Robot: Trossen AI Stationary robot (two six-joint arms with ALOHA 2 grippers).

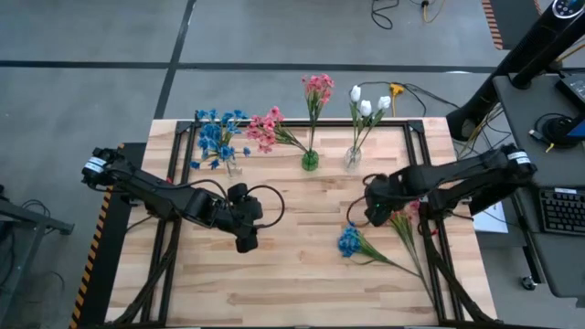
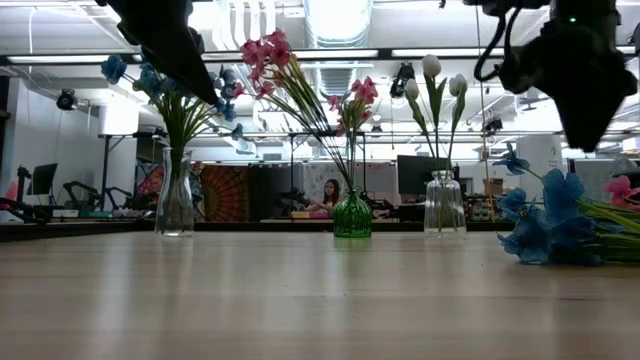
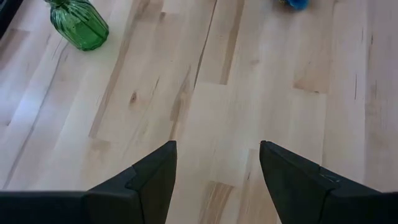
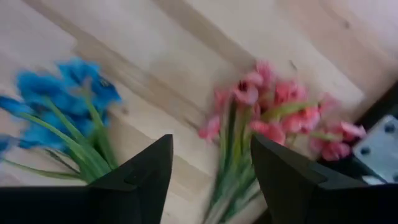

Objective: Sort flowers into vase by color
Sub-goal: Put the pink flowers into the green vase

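Note:
Three vases stand along the table's far side. A clear vase (image 1: 233, 165) holds blue sprigs, a green vase (image 1: 310, 161) holds pink sprigs, and another clear vase (image 1: 353, 157) holds white tulip buds. A loose blue sprig (image 1: 349, 241) and a loose pink sprig (image 4: 273, 112) lie flat on the table's right part. My right gripper (image 1: 373, 212) hovers open above them, and the pink sprig's stems show between its fingers (image 4: 211, 140). My left gripper (image 1: 245, 241) is open over bare wood at mid-table (image 3: 217, 146).
The green vase (image 3: 78, 25) stands beyond my left gripper. In the low view both grippers hang well above the tabletop (image 2: 300, 300). Black frame rails (image 1: 416, 146) run along the table's sides. A desk with a keyboard (image 1: 558, 210) stands to the right.

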